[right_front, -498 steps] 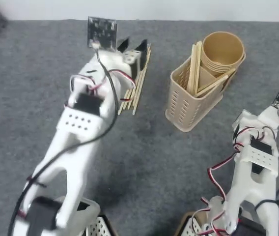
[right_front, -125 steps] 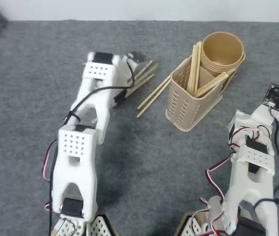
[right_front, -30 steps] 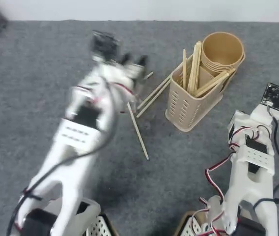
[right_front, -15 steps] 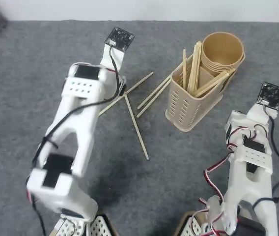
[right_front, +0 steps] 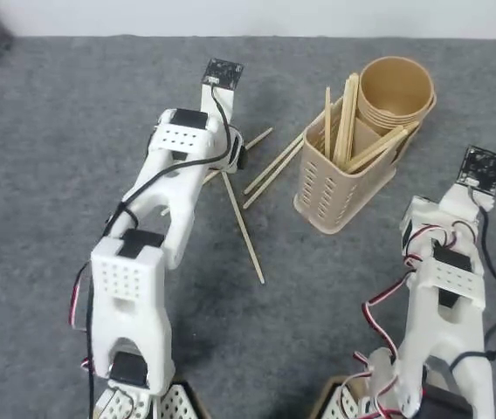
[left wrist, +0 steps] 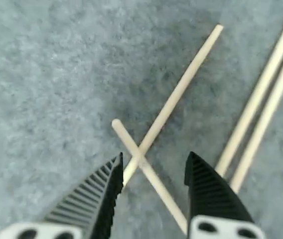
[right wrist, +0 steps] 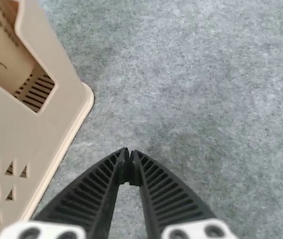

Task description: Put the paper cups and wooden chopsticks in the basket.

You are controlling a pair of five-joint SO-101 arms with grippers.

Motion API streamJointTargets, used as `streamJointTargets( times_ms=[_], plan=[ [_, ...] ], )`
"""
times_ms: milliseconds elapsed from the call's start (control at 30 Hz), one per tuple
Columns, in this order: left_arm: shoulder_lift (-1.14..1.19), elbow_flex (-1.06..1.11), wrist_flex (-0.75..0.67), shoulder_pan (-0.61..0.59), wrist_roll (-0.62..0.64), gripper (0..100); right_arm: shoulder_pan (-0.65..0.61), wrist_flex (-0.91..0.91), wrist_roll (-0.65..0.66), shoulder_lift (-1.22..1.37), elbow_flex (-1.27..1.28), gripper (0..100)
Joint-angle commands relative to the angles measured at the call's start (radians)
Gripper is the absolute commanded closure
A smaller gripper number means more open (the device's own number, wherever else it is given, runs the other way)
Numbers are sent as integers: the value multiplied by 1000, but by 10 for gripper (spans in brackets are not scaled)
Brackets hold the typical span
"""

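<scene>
- My right gripper is pinched shut on nothing. It sits by the right edge of the table, just beside the basket.
- My left gripper is partly open, right over the crossed chopsticks near the middle of the table.
- The first stick runs long-ways between the two fingers, so I think a squeeze would catch it.
- The second stick crosses it and points away.
- A pair of sticks lies side by side, nearer the basket.
- By the far edge, the basket holds the paper cups.
- My left arm is nearer the loose sticks.
</scene>
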Motion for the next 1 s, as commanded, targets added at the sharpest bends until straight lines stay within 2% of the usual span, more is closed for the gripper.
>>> streamJointTargets(
  times_ms=[0,300,533,633,767,967],
  plan=[
    [55,-102,-5,6,14,800,-10,-19,12,-19,-6,987],
    [138,-237,112,-21,8,801,-10,-16,12,-19,-6,987],
    [259,-427,292,-40,15,802,-10,-16,12,-18,-6,987],
    [322,-547,334,-37,6,852,-10,-15,12,-18,-6,987],
    [399,-727,384,-23,-94,996,-10,-15,12,-18,-6,987],
    [491,-981,516,-5,-195,988,-10,-15,12,-19,-6,987]
  ],
)
